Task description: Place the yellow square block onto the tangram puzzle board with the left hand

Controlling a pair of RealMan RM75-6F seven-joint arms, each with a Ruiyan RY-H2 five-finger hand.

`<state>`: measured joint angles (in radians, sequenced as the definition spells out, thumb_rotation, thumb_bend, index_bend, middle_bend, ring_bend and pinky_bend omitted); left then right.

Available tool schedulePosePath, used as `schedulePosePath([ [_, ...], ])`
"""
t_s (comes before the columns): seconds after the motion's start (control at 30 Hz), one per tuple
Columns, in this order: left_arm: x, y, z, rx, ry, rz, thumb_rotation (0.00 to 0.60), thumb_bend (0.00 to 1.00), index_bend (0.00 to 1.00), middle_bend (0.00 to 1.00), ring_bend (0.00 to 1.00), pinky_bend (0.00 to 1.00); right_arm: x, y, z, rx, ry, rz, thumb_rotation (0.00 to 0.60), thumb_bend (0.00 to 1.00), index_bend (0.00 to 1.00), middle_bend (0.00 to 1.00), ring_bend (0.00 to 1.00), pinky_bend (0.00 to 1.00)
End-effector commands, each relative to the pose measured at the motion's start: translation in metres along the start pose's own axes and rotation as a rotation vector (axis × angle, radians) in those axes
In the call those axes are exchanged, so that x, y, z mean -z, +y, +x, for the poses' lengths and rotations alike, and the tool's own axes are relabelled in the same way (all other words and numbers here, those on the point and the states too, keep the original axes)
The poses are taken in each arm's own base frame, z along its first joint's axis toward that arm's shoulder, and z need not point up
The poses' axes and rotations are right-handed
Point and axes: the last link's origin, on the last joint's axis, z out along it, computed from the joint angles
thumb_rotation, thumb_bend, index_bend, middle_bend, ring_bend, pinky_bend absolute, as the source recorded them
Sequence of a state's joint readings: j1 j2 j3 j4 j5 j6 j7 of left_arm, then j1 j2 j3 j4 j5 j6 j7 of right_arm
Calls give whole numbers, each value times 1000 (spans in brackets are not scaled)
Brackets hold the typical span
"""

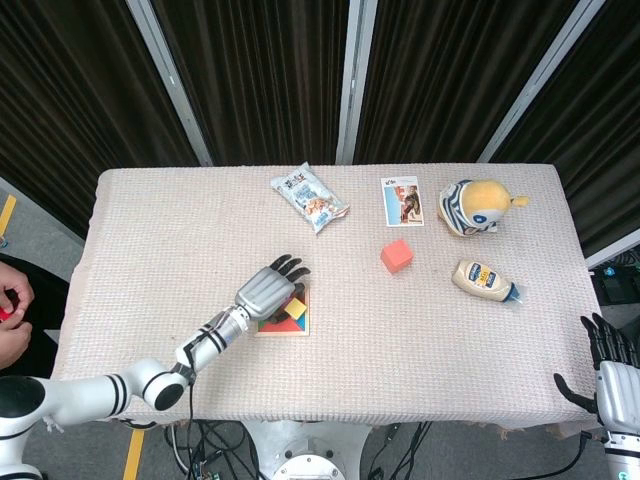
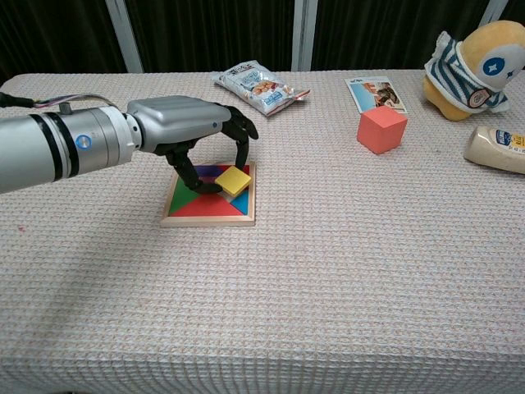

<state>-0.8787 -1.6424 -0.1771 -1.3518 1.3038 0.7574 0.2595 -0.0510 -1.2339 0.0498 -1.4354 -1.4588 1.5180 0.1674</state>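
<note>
The yellow square block (image 2: 233, 180) is pinched between the thumb and fingers of my left hand (image 2: 184, 123), tilted just over the right part of the tangram puzzle board (image 2: 205, 220). I cannot tell whether the block touches the board. In the head view the left hand (image 1: 268, 290) covers part of the board (image 1: 287, 329), and the yellow block (image 1: 296, 307) shows beside it. My right hand (image 1: 610, 385) hangs off the table's near right corner with its fingers spread and nothing in it.
A snack bag (image 1: 310, 197) and a picture card (image 1: 402, 200) lie at the back. A red cube (image 1: 396, 256), a plush toy (image 1: 473, 207) and a mayonnaise bottle (image 1: 484, 279) are on the right. A person's hand (image 1: 10, 310) shows at the left edge.
</note>
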Motion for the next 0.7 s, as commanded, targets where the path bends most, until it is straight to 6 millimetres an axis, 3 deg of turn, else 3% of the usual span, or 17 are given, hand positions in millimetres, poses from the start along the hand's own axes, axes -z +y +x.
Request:
schedulePosePath([
  [0.03, -3, 2, -2, -29, -7, -10, 600, 308, 487, 125, 0, 0, 0, 1, 0, -3, 1, -5, 600, 147, 0, 0, 0, 0],
  [0.7, -4, -9, -2, -56, -37, -20, 600, 308, 490, 126, 0, 0, -1, 1, -1, 2, 2, -4, 600, 151, 0, 0, 0, 0],
])
